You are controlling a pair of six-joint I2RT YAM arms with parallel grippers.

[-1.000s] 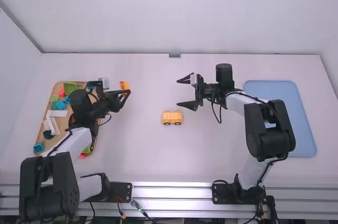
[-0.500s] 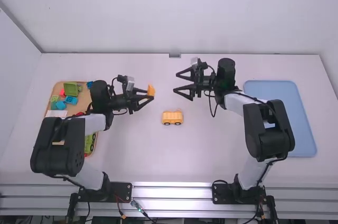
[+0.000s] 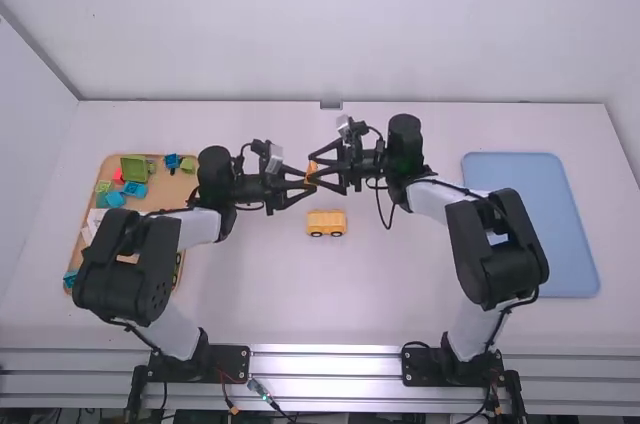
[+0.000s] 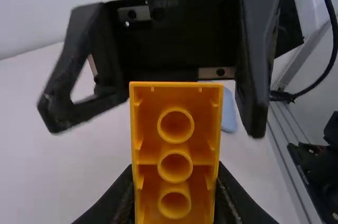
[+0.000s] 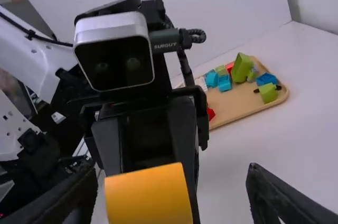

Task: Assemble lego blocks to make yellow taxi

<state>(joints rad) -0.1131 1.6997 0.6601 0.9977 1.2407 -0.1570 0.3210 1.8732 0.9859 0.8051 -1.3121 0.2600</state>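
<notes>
Yellow taxi body [image 3: 326, 224], a single orange-yellow toy block car with two black wheels on its visible side, sits upright on the white desk [image 3: 400, 294]. Beyond this car body, farther from the arm bases and a little to its left, one orange-yellow plastic block [image 3: 311, 173] is held up between the two arms. The left gripper [image 3: 309, 182] pinches that block between its two fingers, and the left wrist view shows the block's hollow side, with three round tubes in a row. The right gripper [image 3: 312, 170], also beyond the car body, has its two fingers spread, with the block between them; one finger stands apart from it, and whether the other touches cannot be told.

Well to the left of the car body lies one tan wooden tray [image 5: 240, 105] of loose pieces. The right wrist view shows three blue blocks [image 5: 224, 83] in it, one large green block [image 5: 242, 68] and several smaller green and red pieces. Well to the right of the car body lies one flat light-blue plastic tray [image 3: 540, 224].
</notes>
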